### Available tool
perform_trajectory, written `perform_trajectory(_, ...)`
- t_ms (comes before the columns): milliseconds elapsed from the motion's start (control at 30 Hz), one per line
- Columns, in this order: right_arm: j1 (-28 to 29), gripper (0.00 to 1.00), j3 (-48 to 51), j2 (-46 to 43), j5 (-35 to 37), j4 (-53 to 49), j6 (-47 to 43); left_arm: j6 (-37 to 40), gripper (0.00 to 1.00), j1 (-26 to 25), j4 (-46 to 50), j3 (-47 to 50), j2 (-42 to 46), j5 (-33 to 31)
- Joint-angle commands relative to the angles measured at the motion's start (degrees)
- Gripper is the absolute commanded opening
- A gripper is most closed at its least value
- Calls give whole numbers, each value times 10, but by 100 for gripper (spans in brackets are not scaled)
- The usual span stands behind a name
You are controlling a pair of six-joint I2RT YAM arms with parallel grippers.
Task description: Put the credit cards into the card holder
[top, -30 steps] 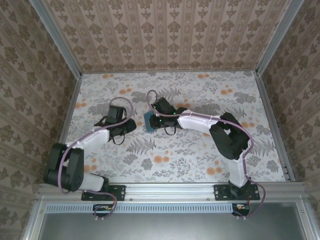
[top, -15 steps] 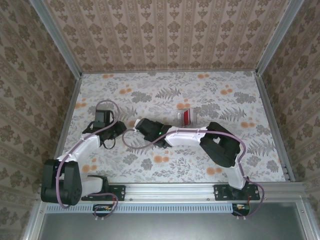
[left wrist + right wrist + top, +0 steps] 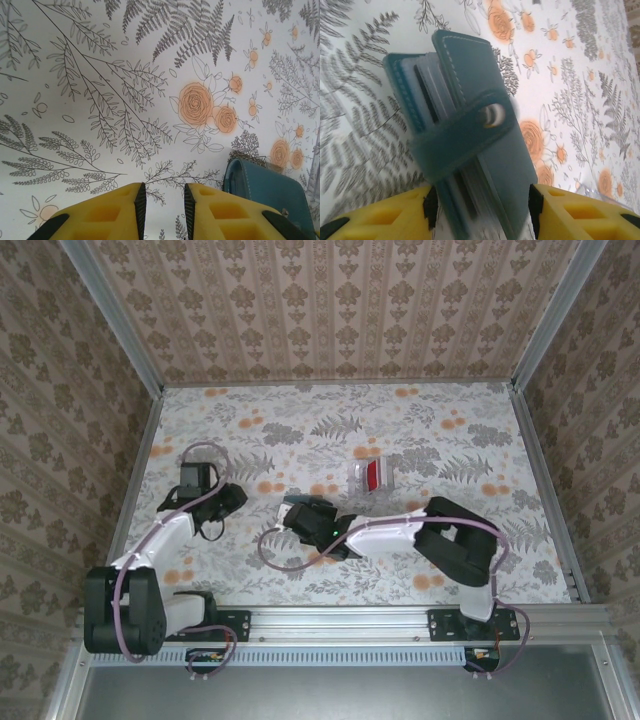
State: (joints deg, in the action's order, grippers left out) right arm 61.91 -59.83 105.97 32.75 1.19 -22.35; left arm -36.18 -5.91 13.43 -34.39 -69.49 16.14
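Nearest, the right fingers [image 3: 385, 215] stand wide on either side of the card holder [image 3: 465, 65]; whether they press it I cannot tell; if they are letting go, it may drop askew onto the floral surface [image 3: 100, 75] or slide out of reach; its strap [image 3: 452, 142] is snapped across, so no card goes in until it is undone, and a clumsy tug could spill the sleeves inside; further out, the left fingers [image 3: 100, 215], narrowly parted and empty, sit near the holder's corner and could nudge it; farthest, the clear tray [image 3: 357, 478] with red contents lies well apart.
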Motion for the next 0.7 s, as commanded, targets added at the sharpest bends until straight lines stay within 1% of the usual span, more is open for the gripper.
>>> perform_trajectory(0, 4, 56, 41, -92, -33, -6, 69, 16, 29, 0, -13, -37, -24, 28)
perform_trajectory(100, 3, 57, 79, -153, -67, -29, 109, 15, 29, -17, -25, -66, -55, 34)
perform_trajectory(167, -8, 55, 104, -195, -100, -39, 155, 20, 29, -39, -25, -91, -79, 29)
perform_trajectory(233, -37, 50, 121, -228, -172, -54, 221, 30, 28, -67, -26, -122, -114, 24)
perform_trajectory(300, -67, 45, 127, -236, -255, -60, 282, 38, 27, -90, -25, -149, -151, 21)
perform_trajectory(400, -95, 38, 130, -214, -383, -40, 368, 57, 26, -117, -24, -196, -212, 23)
perform_trajectory(433, -100, 35, 132, -201, -429, -17, 398, 65, 26, -124, -16, -216, -237, 25)
perform_trajectory(500, -105, 29, 140, -174, -492, 35, 447, 81, 25, -134, -1, -254, -279, 27)
perform_trajectory(533, -107, 28, 145, -155, -513, 68, 477, 86, 25, -137, 1, -267, -298, 23)
perform_trajectory(600, -109, 26, 140, -115, -538, 101, 515, 94, 24, -137, 4, -285, -331, 25)
perform_trajectory(667, -110, 26, 116, -69, -539, 89, 534, 99, 24, -137, 12, -301, -355, 30)
